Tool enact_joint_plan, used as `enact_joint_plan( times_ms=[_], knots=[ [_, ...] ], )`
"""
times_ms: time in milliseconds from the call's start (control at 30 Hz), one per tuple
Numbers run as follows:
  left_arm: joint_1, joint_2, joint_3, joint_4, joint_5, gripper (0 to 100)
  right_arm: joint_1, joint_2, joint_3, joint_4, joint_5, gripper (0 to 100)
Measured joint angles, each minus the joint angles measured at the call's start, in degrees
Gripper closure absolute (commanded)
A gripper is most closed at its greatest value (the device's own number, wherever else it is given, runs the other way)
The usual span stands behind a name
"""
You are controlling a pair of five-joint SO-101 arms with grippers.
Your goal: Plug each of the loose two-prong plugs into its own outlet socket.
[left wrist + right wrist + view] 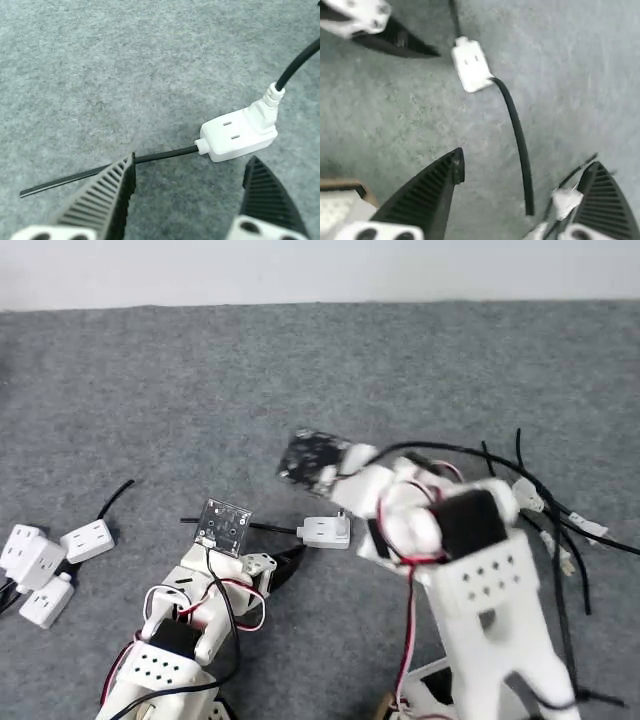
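A white outlet block lies on the grey carpet between the two arms, with a thin black cable trailing away from it. In the left wrist view the block shows two slots on top, and a white plug on a thick black cord joins one end. My left gripper stands open just short of the block, touching nothing. My right gripper is open above the carpet, and the black cord of the block runs between its fingers.
Several white outlet blocks and plugs lie clustered at the left edge. Loose black cords with small white plugs tangle at the right, beside the right arm. The far half of the carpet is bare.
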Motion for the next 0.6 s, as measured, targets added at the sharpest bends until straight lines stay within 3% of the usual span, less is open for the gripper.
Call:
enact_joint_plan(
  times_ms=[333, 433, 600],
  knots=[
    [0.00, 0.00, 0.00, 0.00, 0.00, 67, 14.68, -24.35, 45.36, -30.86, -6.77, 64.5],
    [0.00, 0.00, 0.00, 0.00, 0.00, 67, 15.12, -32.53, 58.02, -39.21, -10.46, 64.5],
    [0.00, 0.00, 0.00, 0.00, -2.55, 67, 15.38, -44.22, 69.01, -42.29, -14.07, 64.5]
  ],
)
